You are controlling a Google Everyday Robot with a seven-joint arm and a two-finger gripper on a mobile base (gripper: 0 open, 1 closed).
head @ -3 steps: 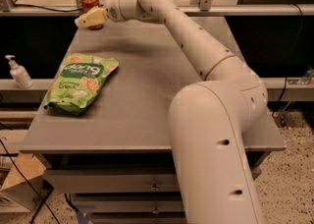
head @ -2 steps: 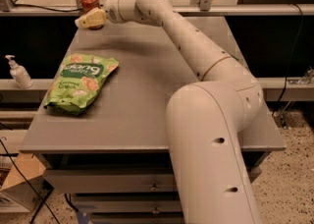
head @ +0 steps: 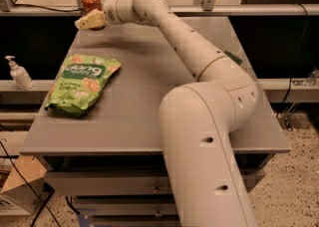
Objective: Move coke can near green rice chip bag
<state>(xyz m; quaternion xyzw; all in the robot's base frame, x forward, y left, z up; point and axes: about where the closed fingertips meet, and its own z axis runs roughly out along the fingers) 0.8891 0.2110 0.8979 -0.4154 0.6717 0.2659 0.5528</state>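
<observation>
While the green rice chip bag (head: 82,84) lies flat on the near left of the grey table (head: 139,101), the robot's arm (head: 199,56) stretches to the far left corner. There the gripper (head: 88,20) sits just in front of the upright coke can (head: 91,0); whether it is open or closed cannot be told.

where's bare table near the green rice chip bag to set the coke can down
Bare table lies between the green rice chip bag and the arm, and in the strip between the bag and the far-left corner. That corner is crowded: the gripper sits at the coke can there.
</observation>
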